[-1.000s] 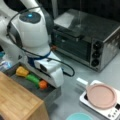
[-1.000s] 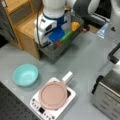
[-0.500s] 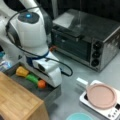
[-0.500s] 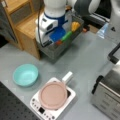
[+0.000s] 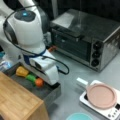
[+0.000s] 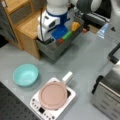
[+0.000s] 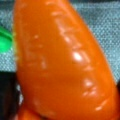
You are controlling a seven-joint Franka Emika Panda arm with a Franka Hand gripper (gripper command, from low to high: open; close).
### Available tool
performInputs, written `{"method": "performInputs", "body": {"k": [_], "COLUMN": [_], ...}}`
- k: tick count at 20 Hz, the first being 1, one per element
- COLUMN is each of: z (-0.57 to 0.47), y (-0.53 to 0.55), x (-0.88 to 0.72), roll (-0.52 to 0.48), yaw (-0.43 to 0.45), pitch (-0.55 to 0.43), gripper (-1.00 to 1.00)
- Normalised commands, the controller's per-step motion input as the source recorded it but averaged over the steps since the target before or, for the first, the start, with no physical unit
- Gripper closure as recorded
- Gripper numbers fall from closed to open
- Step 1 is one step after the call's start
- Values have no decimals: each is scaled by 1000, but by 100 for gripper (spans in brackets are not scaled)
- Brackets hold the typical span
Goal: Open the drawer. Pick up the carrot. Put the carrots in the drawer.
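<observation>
Drawer: the drawer (image 5: 48,93) stood pulled out from the cabinet (image 5: 17,100) with the light wooden top, in both front views.
Carrot: the carrot (image 5: 39,82) lay inside the drawer, touching the green item (image 5: 31,77); the yellow item (image 5: 22,71) lay just beside that.
My claw: my claw (image 5: 46,79) was down in the drawer, right at the carrot; the fingers stood about half open, most likely holding the carrot.
Wrist view only: the carrot (image 7: 62,62) filled almost the whole picture, with a bit of green at the left edge and grey mesh floor behind.
Front view only: a blue part of my own hand over the drawer and a teal bowl (image 6: 25,74) on the tabletop (image 6: 82,62).
Both front views: the pink pan (image 5: 101,96) on the white cooktop (image 5: 110,112), and the silver toaster oven (image 5: 85,41).
Writing: no label or brand was readable anywhere.
</observation>
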Motion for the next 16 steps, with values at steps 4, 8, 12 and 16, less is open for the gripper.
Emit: {"method": "performInputs", "body": {"k": [4, 8, 12, 16], "z": [-99, -86, -82, -79], "y": [-52, -24, -35, -33], "x": [-216, -216, -219, -205], "roll": [116, 135, 149, 143], "yaw": [64, 58, 55, 50], "pitch": [-226, -192, -188, -172], "gripper": [100, 100, -100, -100]}}
